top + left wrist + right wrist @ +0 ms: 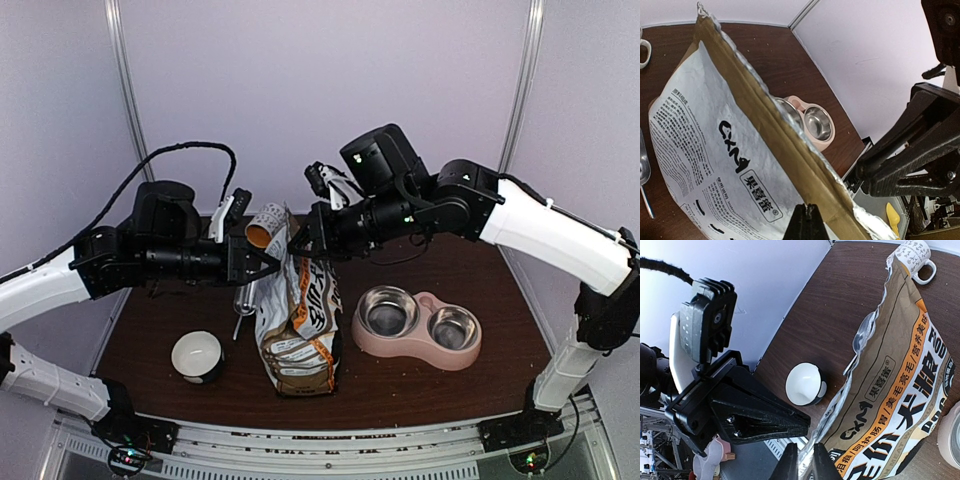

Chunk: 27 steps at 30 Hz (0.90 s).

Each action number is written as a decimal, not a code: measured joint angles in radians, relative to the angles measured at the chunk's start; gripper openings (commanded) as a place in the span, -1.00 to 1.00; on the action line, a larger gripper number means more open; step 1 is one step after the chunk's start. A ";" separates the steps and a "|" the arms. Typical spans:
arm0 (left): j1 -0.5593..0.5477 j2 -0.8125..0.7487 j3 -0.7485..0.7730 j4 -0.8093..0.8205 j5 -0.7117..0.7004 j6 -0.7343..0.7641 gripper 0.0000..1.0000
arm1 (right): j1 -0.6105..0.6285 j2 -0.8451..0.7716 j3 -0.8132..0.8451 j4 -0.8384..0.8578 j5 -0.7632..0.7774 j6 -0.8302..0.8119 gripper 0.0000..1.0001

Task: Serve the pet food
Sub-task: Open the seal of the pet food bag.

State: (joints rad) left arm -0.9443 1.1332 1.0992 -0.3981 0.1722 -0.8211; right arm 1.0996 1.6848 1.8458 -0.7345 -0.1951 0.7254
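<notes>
The printed pet-food bag (298, 320) stands upright mid-table with its foil-lined top held up between both arms. My left gripper (283, 258) is shut on the bag's tan top fold (790, 165); the fingertips (808, 206) pinch it with no gap. My right gripper (293, 243) comes from the other side, its jaws (805, 450) drawn close on the silver rim (840, 400) of the bag's mouth. The pet food itself is hidden inside the bag. The pink double bowl (400, 350) with steel cups sits empty to the bag's right.
A white bowl (197, 355) sits near the front left. A steel scoop (241, 300) lies just left of the bag. A printed mug (266, 225) lies on its side behind the bag. The pale booth walls close in the back and sides.
</notes>
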 measured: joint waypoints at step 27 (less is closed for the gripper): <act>0.000 -0.017 0.000 -0.001 -0.011 0.000 -1.00 | 0.002 0.036 0.000 -0.002 0.014 0.008 -0.84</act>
State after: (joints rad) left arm -0.9443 1.1160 1.0992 -0.3988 0.1608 -0.8211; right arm 1.1019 1.7210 1.8462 -0.7361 -0.1810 0.7338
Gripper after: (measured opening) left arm 0.012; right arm 0.079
